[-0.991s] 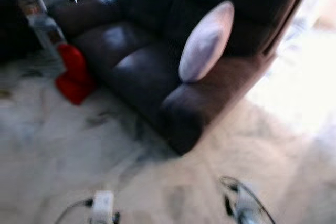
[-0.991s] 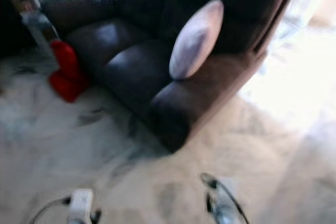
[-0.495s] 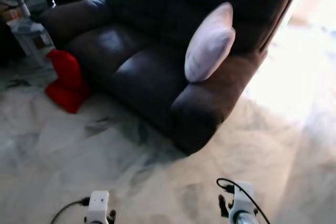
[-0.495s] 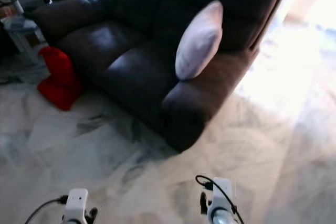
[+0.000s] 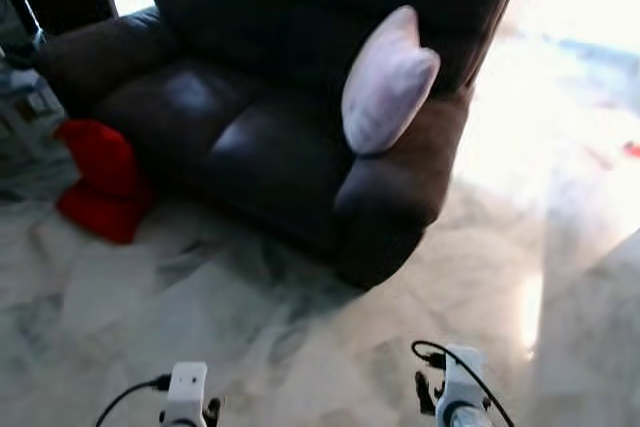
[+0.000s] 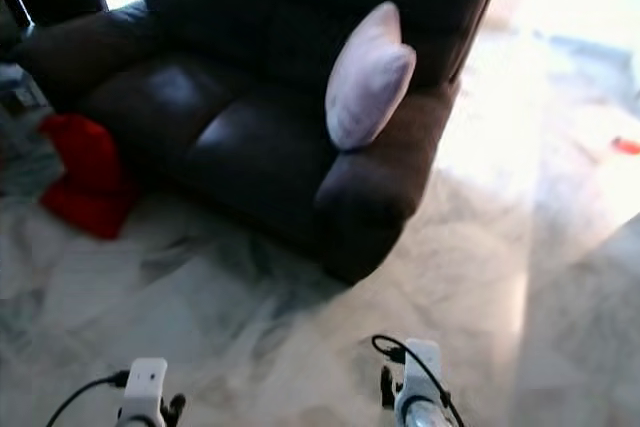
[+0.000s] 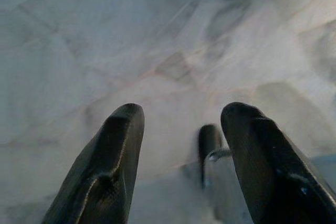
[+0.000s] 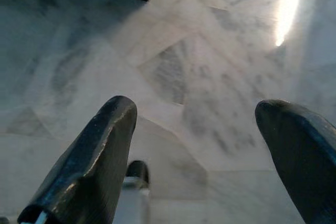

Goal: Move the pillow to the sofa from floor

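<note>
- Left pincer [image 7: 181,156] hangs low over the marble floor [image 5: 250,317], its 2 fingers spread apart, empty.
- Right pincer [image 8: 199,161] hangs likewise, spread wide, empty.
- Ahead of both pincers, well apart: dark leather sofa [image 5: 260,117]; white pillow [image 5: 385,82] stands tilted on its seat against the armrest.
- Farther to the left pincer's side, a red cushion [image 5: 98,179] lies on the floor touching the sofa.

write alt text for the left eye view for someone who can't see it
A dark sofa stands on a pale marble floor, with a white pillow propped upright at its right end against the backrest. A red pillow lies on the floor, leaning against the sofa's left front. The robot's two wrists show at the bottom edge.
</note>
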You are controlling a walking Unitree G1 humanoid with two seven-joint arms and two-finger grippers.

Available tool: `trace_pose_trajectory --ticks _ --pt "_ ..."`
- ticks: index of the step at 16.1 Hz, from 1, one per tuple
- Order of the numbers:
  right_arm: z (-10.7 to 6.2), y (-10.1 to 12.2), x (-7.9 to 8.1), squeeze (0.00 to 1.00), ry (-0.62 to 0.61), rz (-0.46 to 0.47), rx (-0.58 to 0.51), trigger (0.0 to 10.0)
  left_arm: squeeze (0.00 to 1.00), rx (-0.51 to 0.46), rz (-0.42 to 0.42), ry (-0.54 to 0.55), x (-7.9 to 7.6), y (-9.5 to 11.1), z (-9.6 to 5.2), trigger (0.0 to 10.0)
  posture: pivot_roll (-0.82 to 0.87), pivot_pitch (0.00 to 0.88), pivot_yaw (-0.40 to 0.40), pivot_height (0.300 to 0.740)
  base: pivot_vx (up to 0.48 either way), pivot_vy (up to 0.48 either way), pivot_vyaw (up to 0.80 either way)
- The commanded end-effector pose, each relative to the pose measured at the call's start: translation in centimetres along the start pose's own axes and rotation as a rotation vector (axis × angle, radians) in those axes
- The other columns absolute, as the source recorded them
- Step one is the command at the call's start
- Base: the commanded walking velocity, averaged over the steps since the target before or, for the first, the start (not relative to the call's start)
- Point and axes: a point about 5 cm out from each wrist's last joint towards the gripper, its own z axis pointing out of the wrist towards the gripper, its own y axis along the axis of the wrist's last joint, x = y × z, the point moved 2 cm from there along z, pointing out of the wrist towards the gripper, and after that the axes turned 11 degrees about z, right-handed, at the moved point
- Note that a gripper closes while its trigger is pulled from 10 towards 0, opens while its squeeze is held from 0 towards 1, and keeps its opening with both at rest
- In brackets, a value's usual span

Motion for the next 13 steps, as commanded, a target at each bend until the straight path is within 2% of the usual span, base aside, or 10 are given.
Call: trace_pose_trajectory --ticks 1,4,7,12,13 --pt "-0.04 -0.14 -0.29 0.0 -0.01 0.008 0.003 10.0 0.0 0.027 0.008 -0.008 -0.24 -0.62 -0.12 10.0 0.0 0.0 -0.047 0.74 0.0 0.431 0.0" --pt "-0.07 -0.36 -0.26 0.0 -0.005 0.003 0.015 10.0 0.0 0.032 0.02 -0.011 -0.26 -0.7 -0.13 10.0 0.01 0.0 -0.046 0.74 0.0 0.447 -0.71" --pt "-0.14 -0.56 -0.87 0.0 -0.036 -0.006 0.017 10.0 0.0 0.033 0.023 -0.011 -0.21 -0.75 -0.14 10.0 0.01 0.0 -0.043 0.74 0.0 0.454 0.0" --pt "-0.17 -0.72 -0.71 0.0 -0.032 0.003 0.019 10.0 0.0 0.035 0.033 -0.011 -0.08 -0.83 -0.16 10.0 0.01 0.0 -0.036 0.74 0.0 0.454 0.0" --pt "-0.18 -0.74 -0.7 0.0 -0.033 0.005 0.019 10.0 0.0 0.035 0.033 -0.011 -0.07 -0.84 -0.16 10.0 0.01 0.0 -0.036 0.74 0.0 0.454 -0.54"
